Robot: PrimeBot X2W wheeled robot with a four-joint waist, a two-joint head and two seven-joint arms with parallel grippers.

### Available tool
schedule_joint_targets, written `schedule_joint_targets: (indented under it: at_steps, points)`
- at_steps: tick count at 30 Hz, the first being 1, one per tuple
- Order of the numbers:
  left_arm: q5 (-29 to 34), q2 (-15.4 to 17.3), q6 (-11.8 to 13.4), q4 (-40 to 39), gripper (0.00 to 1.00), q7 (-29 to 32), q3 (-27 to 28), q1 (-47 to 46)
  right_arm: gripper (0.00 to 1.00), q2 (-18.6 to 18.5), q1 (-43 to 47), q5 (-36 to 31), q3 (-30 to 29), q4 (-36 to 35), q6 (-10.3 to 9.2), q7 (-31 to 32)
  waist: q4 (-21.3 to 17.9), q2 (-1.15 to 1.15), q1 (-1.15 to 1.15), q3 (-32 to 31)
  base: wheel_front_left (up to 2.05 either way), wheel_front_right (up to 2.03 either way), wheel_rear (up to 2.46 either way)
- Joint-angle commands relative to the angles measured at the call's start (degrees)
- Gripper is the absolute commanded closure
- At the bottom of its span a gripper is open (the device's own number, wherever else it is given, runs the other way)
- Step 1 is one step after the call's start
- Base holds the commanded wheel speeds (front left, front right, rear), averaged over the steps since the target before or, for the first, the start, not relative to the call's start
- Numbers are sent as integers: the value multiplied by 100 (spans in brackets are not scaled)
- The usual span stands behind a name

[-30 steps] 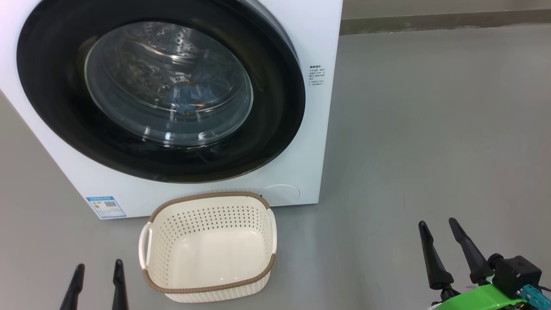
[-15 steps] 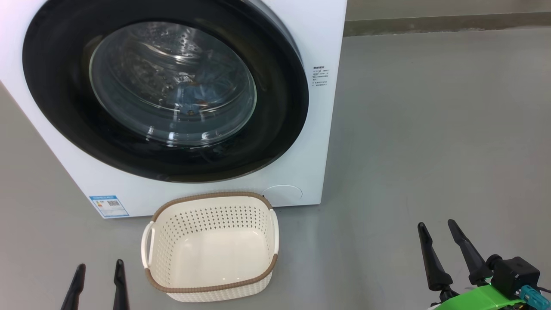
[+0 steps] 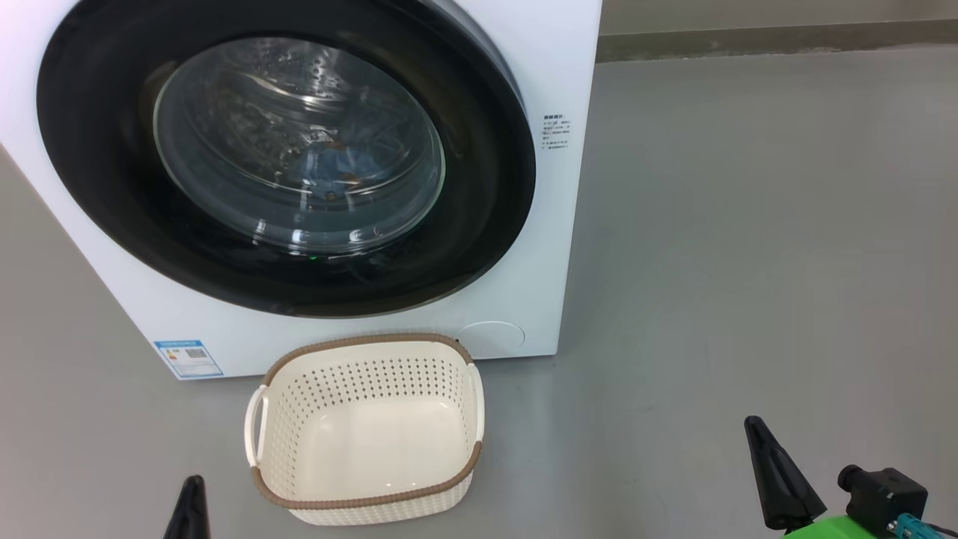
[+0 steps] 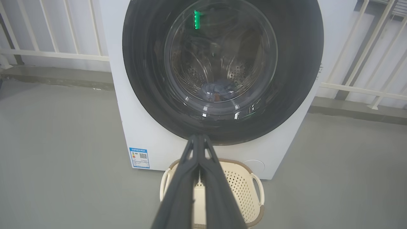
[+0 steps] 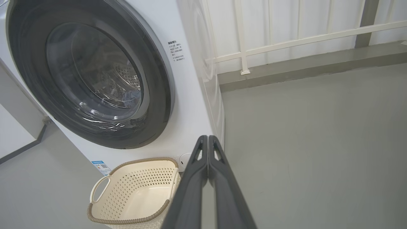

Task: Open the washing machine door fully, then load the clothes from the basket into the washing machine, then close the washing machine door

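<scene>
**Nearly done: clothes are in, door looks shut**

Closest to you, both arms are held up well above the floor (image 3: 711, 262), fingers aimed at the machine. Your left gripper (image 4: 198, 139) has its two fingers pressed together with nothing between them, just beside the basket's left side. Your right gripper (image 5: 207, 138) is pressed together too, well off to the right.

Next comes the basket (image 3: 367, 501), right in front of the washing machine (image 3: 539, 262), with no cloth in it.

Behind it, the washing machine door (image 3: 479, 187) looks flat against the front. It is big, stiff and shiny, so I think fingers would slip on the glass. Take it by the rim if you must — I can't spot a handle.

Farthest in, the clothes (image 3: 329, 161) lie low in the drum — soft, light and floppy.
</scene>
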Motion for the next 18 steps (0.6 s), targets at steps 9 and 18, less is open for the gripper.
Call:
schedule_joint_targets:
  at_steps: [9, 18]
  points:
    - [-699, 76, -52, 15, 100, 171, 36, -203, 100, -4, -165, 654, -60, -107, -4, 175, -5, 0, 0, 11, 0, 0, 0]
    - [-1294, 93, -92, 133, 100, 316, 46, -337, 100, 13, -223, 1197, -103, -80, -7, 328, -9, 0, 0, 19, 0, 0, 0]
